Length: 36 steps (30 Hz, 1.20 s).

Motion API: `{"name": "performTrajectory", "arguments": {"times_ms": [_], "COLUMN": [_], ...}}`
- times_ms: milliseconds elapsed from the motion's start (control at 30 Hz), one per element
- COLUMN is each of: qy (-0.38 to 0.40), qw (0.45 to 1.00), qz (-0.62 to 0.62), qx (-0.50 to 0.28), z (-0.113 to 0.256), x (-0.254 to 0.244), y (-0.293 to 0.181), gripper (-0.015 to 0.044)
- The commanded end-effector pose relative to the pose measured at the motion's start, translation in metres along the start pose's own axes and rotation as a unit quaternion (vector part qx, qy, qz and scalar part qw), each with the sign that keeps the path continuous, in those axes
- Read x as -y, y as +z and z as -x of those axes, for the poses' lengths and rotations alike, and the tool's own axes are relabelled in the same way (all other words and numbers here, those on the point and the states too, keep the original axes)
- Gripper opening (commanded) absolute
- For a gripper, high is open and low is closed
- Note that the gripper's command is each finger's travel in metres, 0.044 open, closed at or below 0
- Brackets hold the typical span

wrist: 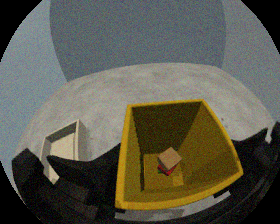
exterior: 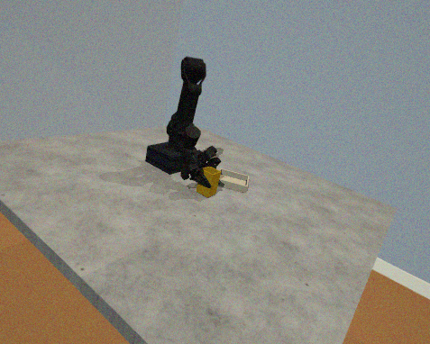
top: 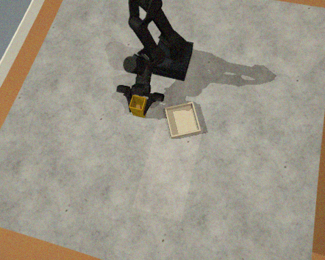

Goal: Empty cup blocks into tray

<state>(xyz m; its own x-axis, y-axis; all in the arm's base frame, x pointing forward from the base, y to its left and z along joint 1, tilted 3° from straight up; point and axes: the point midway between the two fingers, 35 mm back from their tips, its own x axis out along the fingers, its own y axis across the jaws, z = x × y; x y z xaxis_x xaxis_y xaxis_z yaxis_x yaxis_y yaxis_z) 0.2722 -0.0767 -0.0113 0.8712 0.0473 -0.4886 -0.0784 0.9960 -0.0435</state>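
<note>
The yellow square cup (top: 137,109) (exterior: 209,182) (wrist: 191,150) stands upright on the table (top: 227,190) (exterior: 238,252) (wrist: 103,95), and the shallow cream tray (top: 170,126) (exterior: 235,186) (wrist: 77,145) is just beside it, not touching. In the wrist view, a tan block (wrist: 169,159) lies deep in the cup, with a red block (wrist: 166,170) partly hidden under it; if there are more, I cannot tell.

From here, the first danger is, I think, a slip: the cup has smooth, straight walls, so a weak squeeze could let it slide down or turn between the fingers when it is lifted. The second is the tray's wall. If the arm moves sideways before it lifts enough, the cup or a finger could hit this wall and push the tray away. Later, if the tipping begins before the mouth is above the tray, blocks could fall on the table; and if the tilt is too small, one block could remain inside, because the cup is deep.

The gripper (top: 138,106) (exterior: 212,184) (wrist: 161,133) is partly open, a bit more than half, and it grasps the cup from two opposite sides.
</note>
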Motion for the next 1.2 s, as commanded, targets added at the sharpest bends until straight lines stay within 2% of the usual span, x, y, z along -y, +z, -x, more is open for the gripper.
{"name": "performTrajectory", "arguments": {"times_ms": [0, 1167], "qy": [-0.002, -0.002], "qw": [1.0, 1.0], "qz": [-0.002, -0.001], "qx": [0.002, 0.003], "z": [0.002, 0.022], "x": [0.001, 0.002], "y": [0.005, 0.044], "gripper": [0.0, 0.0]}}
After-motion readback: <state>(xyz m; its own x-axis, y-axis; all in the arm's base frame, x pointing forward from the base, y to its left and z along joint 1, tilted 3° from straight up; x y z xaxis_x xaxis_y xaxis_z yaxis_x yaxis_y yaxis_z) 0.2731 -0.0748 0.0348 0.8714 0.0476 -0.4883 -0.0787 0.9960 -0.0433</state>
